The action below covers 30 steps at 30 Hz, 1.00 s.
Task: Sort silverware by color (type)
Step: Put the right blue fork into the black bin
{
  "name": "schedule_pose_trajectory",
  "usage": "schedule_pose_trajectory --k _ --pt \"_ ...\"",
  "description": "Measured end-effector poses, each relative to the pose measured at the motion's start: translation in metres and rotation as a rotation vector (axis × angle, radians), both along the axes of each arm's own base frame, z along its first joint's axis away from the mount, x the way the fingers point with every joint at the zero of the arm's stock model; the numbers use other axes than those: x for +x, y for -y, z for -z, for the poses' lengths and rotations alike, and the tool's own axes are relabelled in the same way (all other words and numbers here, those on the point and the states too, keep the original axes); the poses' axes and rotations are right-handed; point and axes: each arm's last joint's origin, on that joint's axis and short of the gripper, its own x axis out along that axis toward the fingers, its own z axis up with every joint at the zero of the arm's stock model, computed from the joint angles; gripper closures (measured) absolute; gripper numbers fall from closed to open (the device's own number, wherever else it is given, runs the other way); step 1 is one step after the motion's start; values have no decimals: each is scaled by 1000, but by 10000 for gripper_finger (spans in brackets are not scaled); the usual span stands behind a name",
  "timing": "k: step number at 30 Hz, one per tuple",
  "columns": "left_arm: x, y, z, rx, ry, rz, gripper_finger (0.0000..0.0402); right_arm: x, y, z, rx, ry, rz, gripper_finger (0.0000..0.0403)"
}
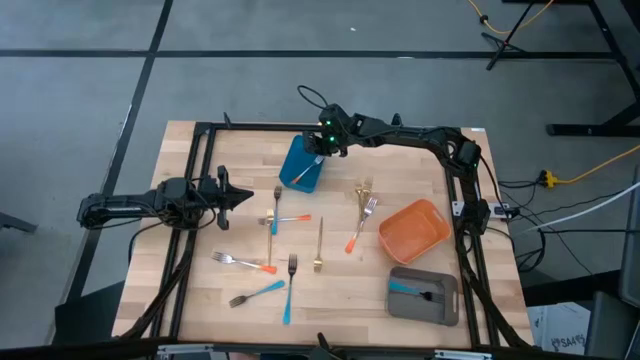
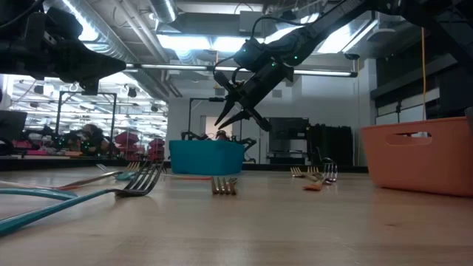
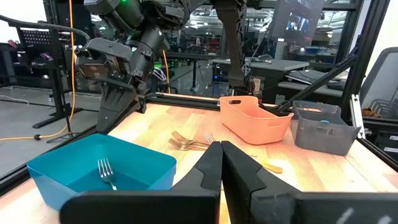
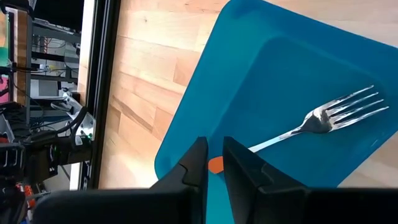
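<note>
1. High view: my right gripper [image 1: 320,150] hangs over the blue container [image 1: 300,165], at its far end. My left gripper [image 1: 243,197] waits over the table [image 1: 190,140], off to the container's left and nearer the front edge. The loose forks [image 1: 285,218] lie scattered on the wood in front of the blue container. Some are orange-handled, some blue-handled, some gold. The orange container [image 1: 413,230] sits to the blue one's right. The grey container [image 1: 424,295] is further forward on that side, with a blue-handled fork [image 1: 410,290] inside.

2. Low view: my right gripper [image 2: 240,118] points down above the blue container [image 2: 207,157], clear of its rim. Its fingers are slightly apart and nothing sits between them. The orange container [image 2: 421,155] stands well to the right. Fork tines [image 2: 224,185] lie on the table just in front of the blue container.

3. Left wrist view: my left gripper [image 3: 221,165] has its fingers pressed together on nothing. Beyond them, one fork [image 3: 106,171] rests inside the blue container [image 3: 143,158] with its tines up. My right gripper [image 3: 118,109] is above that container. A few gold forks [image 3: 189,142] lie between the blue container and the orange container [image 3: 255,121]. The grey container [image 3: 323,127] is beside the orange one.

4. Right wrist view: my right gripper [image 4: 214,155] looks down into the blue container [image 4: 261,74]. The fork [image 4: 336,112] lies on its floor. A narrow gap shows between my fingers, and a bit of the orange handle is visible through it.
</note>
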Motion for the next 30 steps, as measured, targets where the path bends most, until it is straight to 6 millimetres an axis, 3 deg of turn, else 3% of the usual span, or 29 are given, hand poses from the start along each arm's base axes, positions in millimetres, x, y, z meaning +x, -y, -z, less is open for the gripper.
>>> schedule_pose_trajectory --k 9,19,24,30 --pt "0 0 0 0 0 0 401 0 0 -1 -12 0 -11 361" --pt "0 0 0 0 1 0 401 1 -5 -4 -118 34 -229 361" --pt "0 -1 -2 -1 26 -20 401 -5 -12 -29 -203 94 -328 361" --pt "0 -1 -3 -26 38 -19 401 -33 -26 -82 -323 112 -388 361"
